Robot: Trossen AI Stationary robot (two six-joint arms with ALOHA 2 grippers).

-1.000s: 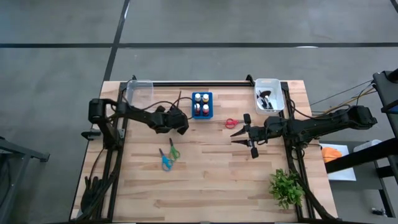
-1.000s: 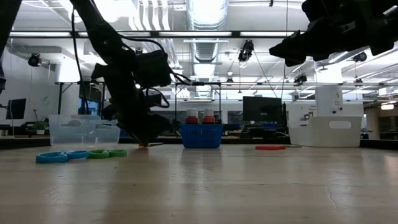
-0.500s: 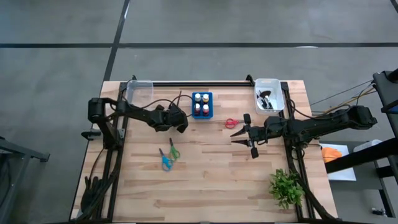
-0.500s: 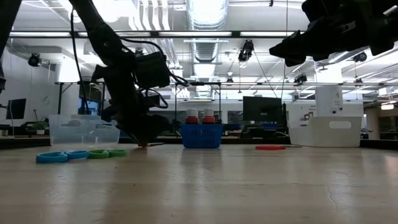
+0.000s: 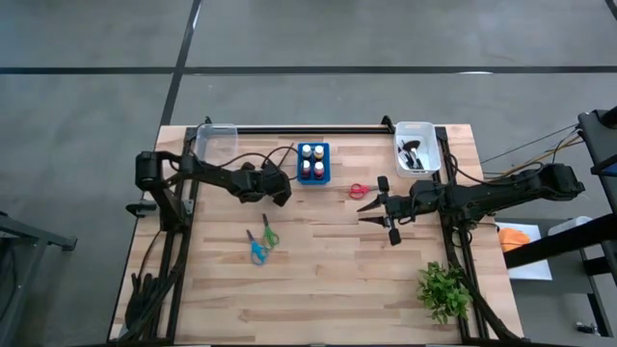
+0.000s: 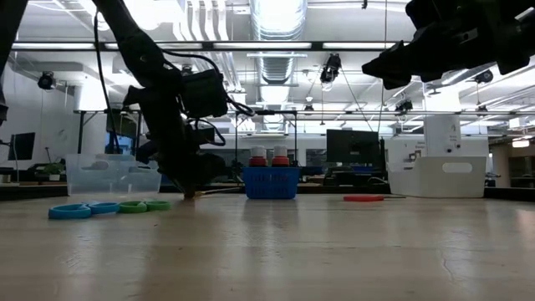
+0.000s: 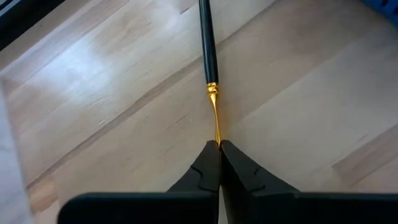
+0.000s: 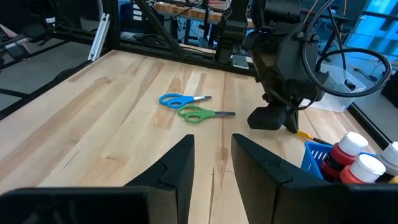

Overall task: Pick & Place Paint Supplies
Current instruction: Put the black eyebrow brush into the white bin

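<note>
High view, left to right: our left claw [image 5: 281, 196] sits low on the pale wooden tabletop [image 5: 318, 280], just left of the blue square bottle holder [image 5: 312, 162], clenched on a thin black-handled paintbrush with a gold ferrule [image 7: 210, 68]. We judge the low pinch suits lifting something so flat. The left wrist view shows that grip. Blue-handled scissors [image 5: 255, 249], green-handled scissors [image 5: 269, 233] and red-handled scissors [image 5: 359, 191] lie loose. Our right claw [image 5: 371, 208] hovers released beside the red pair.

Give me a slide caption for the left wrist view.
Left gripper, fingers shut on a black-and-gold paintbrush lying across the wooden table.
</note>
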